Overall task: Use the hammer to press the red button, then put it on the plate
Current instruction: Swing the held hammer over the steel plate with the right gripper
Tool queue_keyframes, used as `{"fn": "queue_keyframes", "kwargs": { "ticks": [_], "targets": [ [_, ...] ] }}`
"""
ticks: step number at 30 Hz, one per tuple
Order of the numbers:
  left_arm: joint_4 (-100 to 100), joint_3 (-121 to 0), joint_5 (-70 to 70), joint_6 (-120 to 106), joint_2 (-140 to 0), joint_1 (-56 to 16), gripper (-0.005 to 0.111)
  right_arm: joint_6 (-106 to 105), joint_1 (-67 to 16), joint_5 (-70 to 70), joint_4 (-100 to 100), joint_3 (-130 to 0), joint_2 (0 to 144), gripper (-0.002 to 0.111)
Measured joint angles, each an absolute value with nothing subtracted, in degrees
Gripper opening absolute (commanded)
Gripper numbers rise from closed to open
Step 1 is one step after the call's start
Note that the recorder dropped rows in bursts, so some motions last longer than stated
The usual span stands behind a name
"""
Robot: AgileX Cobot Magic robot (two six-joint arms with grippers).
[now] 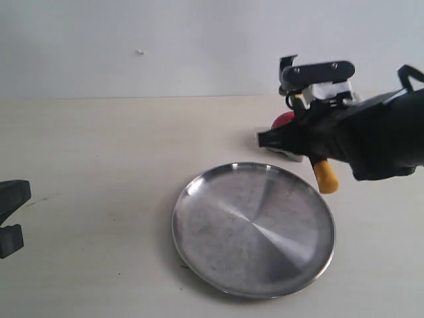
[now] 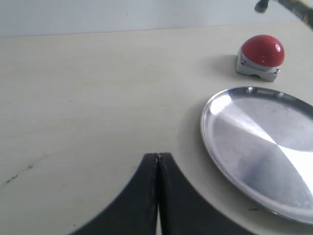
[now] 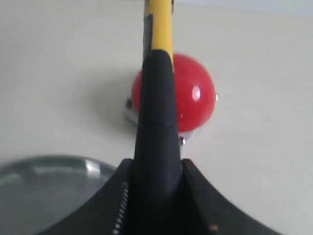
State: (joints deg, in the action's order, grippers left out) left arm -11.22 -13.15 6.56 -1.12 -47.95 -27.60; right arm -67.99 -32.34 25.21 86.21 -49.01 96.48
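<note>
Exterior view: at upper right your right gripper (image 3: 156,171) pinches the hammer (image 1: 326,177), its handle crossing the red button (image 1: 285,119). The plate (image 1: 252,228) lies lower centre on the surface (image 1: 99,152); your left gripper (image 2: 157,164), lower left, is pressed together.

Bare table (image 1: 99,152) fills the upper left and centre left of the exterior frame, free for passage apart from the left gripper (image 2: 157,166) at the left edge. The plate (image 1: 254,228) occupies the lower centre; the red button (image 1: 285,119) stands near its upper right rim, not touching. The right gripper (image 3: 155,196), clamped on the hammer (image 1: 326,177), blocks the button from the right.
</note>
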Motion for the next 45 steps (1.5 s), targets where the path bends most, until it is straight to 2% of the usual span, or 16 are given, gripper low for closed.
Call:
{"fn": "queue_keyframes", "kwargs": {
  "ticks": [6, 10, 13, 17, 22, 26, 29, 34, 38, 45],
  "targets": [
    [-11.2, -13.1, 6.6, -1.1, -48.0, -27.6, 0.0, -67.5, -32.3, 16.3, 82.4, -50.0, 85.6, 0.0],
    [-11.2, -13.1, 6.6, -1.1, -48.0, -27.6, 0.0, -67.4, -32.3, 5.0, 79.1, -50.1, 81.9, 0.0],
    [-11.2, -13.1, 6.6, -1.1, -48.0, -27.6, 0.0, -67.6, -32.6, 2.2, 77.0, -48.4, 80.1, 0.0],
    [-11.2, -13.1, 6.6, -1.1, -48.0, -27.6, 0.0, -66.6, -32.5, 5.1, 74.1, -42.0, 76.3, 0.0],
    [-11.2, -13.1, 6.6, -1.1, -48.0, -27.6, 0.0, -56.9, -32.6, 5.4, 60.9, -34.7, 70.4, 0.0],
    [-11.2, -13.1, 6.6, -1.1, -48.0, -27.6, 0.0, -46.2, -38.0, 9.6, 49.4, -30.0, 69.0, 0.0],
    [-11.2, -13.1, 6.6, -1.1, -48.0, -27.6, 0.0, -33.1, -42.9, 16.5, 38.2, -25.0, 69.0, 0.0],
    [-11.2, -13.1, 6.6, -1.1, -48.0, -27.6, 0.0, -6.4, -44.6, 27.5, 18.7, -18.4, 69.0, 0.0],
    [-11.2, -13.1, 6.6, -1.1, -48.0, -27.6, 0.0, 6.2, -44.6, 34.7, 10.6, -16.6, 71.4, 0.0],
    [-11.2, -13.1, 6.6, -1.1, -48.0, -27.6, 0.0, 14.2, -44.0, 41.0, 6.0, -16.6, 80.7, 0.0]
  ]
}}
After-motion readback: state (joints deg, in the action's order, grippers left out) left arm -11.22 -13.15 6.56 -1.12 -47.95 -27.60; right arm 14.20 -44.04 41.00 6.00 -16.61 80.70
